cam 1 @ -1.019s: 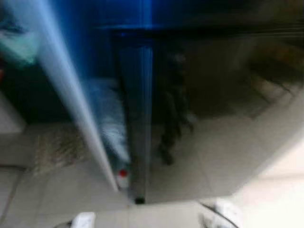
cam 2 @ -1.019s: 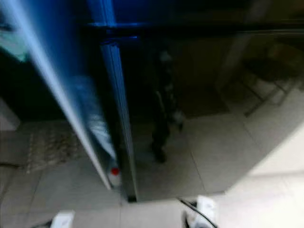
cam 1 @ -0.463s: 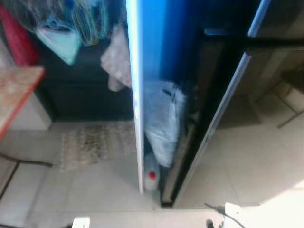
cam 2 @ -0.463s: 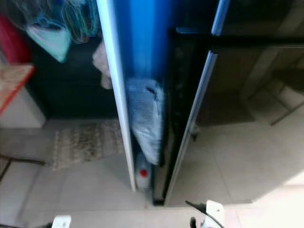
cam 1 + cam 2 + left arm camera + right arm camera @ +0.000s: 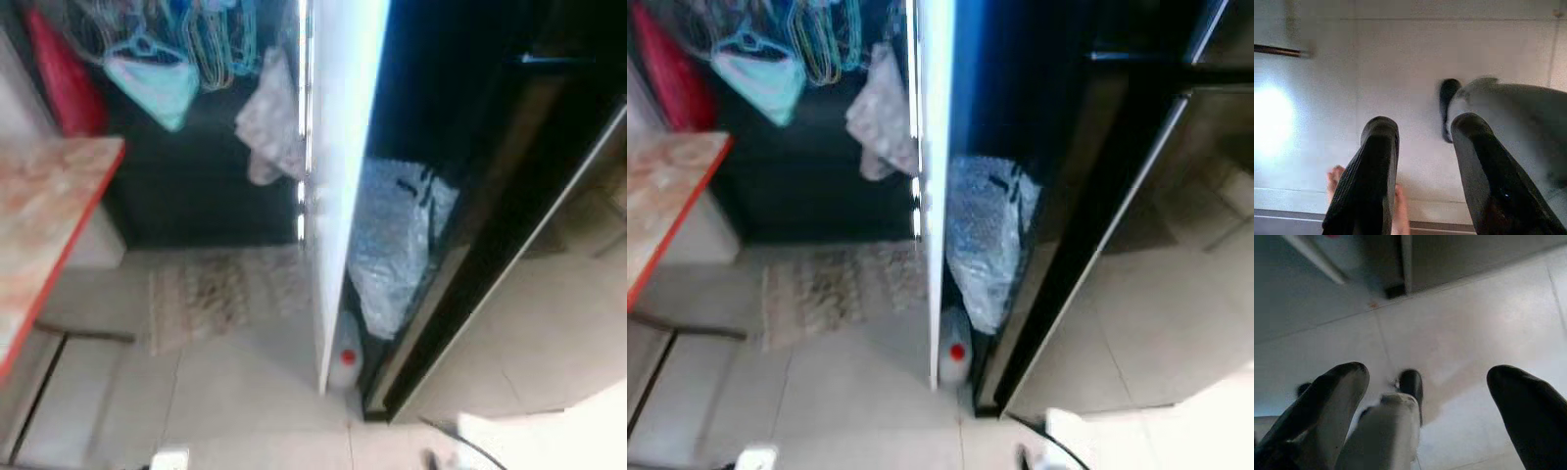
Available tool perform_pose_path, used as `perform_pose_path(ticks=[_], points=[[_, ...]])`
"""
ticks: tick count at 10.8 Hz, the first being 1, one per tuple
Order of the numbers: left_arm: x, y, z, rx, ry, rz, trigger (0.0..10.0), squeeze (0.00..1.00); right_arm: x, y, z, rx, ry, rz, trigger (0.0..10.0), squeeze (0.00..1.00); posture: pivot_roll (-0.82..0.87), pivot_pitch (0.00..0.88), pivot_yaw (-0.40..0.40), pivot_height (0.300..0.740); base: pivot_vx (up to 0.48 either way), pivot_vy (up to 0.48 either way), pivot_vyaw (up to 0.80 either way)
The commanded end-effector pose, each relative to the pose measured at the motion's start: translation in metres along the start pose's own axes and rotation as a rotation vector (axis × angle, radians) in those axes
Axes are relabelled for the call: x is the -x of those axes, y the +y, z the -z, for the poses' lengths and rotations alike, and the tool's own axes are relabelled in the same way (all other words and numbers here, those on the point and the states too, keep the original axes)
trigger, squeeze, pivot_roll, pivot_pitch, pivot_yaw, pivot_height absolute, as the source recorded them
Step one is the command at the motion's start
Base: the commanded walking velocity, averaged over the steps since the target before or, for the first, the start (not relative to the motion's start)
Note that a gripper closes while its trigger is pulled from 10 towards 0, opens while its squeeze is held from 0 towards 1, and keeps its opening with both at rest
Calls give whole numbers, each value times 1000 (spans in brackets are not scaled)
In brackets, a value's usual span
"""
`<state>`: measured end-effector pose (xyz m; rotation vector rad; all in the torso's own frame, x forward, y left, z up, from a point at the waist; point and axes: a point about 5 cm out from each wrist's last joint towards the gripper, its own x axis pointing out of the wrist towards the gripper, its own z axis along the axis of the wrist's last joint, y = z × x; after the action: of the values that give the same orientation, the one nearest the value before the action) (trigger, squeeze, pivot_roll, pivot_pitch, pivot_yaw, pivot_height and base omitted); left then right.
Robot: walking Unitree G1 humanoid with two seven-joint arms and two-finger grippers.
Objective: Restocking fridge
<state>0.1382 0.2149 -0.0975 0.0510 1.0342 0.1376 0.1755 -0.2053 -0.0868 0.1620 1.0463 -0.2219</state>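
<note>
Fridge (image 5: 460, 264) on the right of the head camera's frame, dark and glossy, standing on pale floor tiles (image 5: 225, 401), and a white panel (image 5: 338, 176) stands edge-on just to its left. Between panel and fridge sits a clear plastic bag (image 5: 392, 245), crinkled and bulging, its contents impossible to make out. Below the bag, right at the foot of the panel, stands a white jug with a red cap (image 5: 345, 358). Further left a patterned mat (image 5: 211, 294) lies on the tiles, and a wooden tabletop with a red edge (image 5: 44, 235) juts in from the side. Up top, hangers (image 5: 211, 44) dangle in a bunch, a pale green garment (image 5: 152, 83) among them, and a light cloth (image 5: 269, 122) hangs beside the panel. Everything here is soft with blur.

Over to the left wrist camera: the left gripper (image 5: 1422, 147) points down at the tiles, fingers slightly parted with nothing between them. A grey leg ending in a dark foot (image 5: 1448, 110) of the robot shows past the fingers, and a person's bare toes (image 5: 1334, 178) peek in near one fingertip.

Right wrist camera now: the right gripper (image 5: 1427, 382) hangs spread wide, nothing in its grasp, over the same pale tiles. Another dark foot (image 5: 1411, 384) shows below, and the fridge's bottom corner (image 5: 1396, 289) sits beyond.
</note>
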Motion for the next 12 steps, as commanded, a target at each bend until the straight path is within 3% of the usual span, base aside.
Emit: perform_pose_path(ticks=[1, 2, 5, 12], points=[[1, -4, 5, -7, 21, 7, 10000, 0, 0, -4, -1, -2, -1, 8, 10000, 0, -10, 49, 4, 740, 0, 0, 0], [1, 0, 7, -22, 29, 4, 10000, 0, 0, -3, -1, 24, -1, -5, 10000, 0, -7, 51, 4, 740, 0, 0, 0], [2, 2, 9, -17, 31, -4, 10000, 0, 0, -2, -2, 36, -8, -19, 10000, 0, -7, 51, 4, 740, 0, 0, 800], [0, -6, 1, -8, 10, -1, 10000, 0, 0, 1, -1, 60, -4, -53, 10000, 0, 3, 51, 0, 740, 0, 0, 800]])
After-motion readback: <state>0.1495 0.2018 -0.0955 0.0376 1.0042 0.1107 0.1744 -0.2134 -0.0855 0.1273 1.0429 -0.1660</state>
